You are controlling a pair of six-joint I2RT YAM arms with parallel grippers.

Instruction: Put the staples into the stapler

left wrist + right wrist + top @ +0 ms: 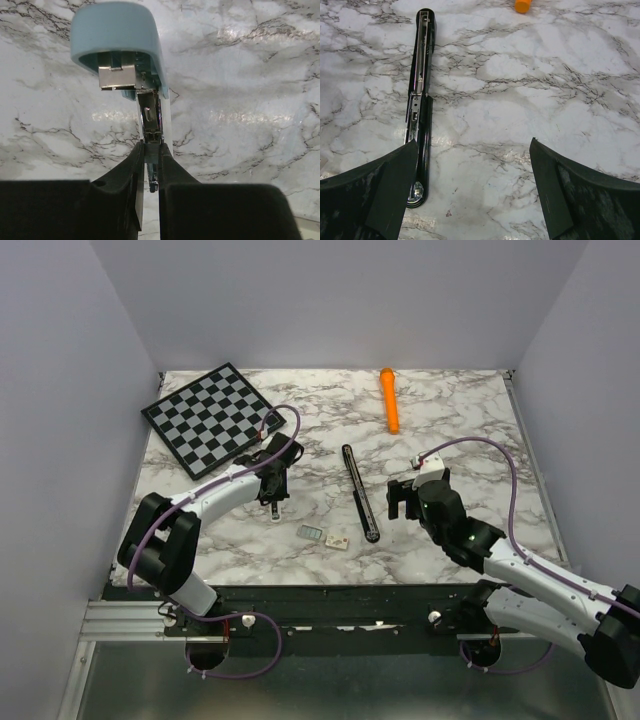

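The black stapler (359,492) lies opened out flat mid-table, and in the right wrist view (420,90) its metal channel faces up. The staples (312,532), a small grey block, lie on the table near the front, left of the stapler's near end. My left gripper (275,502) points down at the table, left of the stapler. In the left wrist view it (150,146) is shut on the metal part of a small pale blue object (117,30) with a rounded cap. My right gripper (405,502) is wide open and empty (472,141), just right of the stapler's near end.
A tiny white piece with dark dots (337,541) lies beside the staples. An orange marker (389,400) lies at the back, its tip in the right wrist view (523,5). A chessboard (210,418) sits at the back left. Walls enclose the marble table (470,420).
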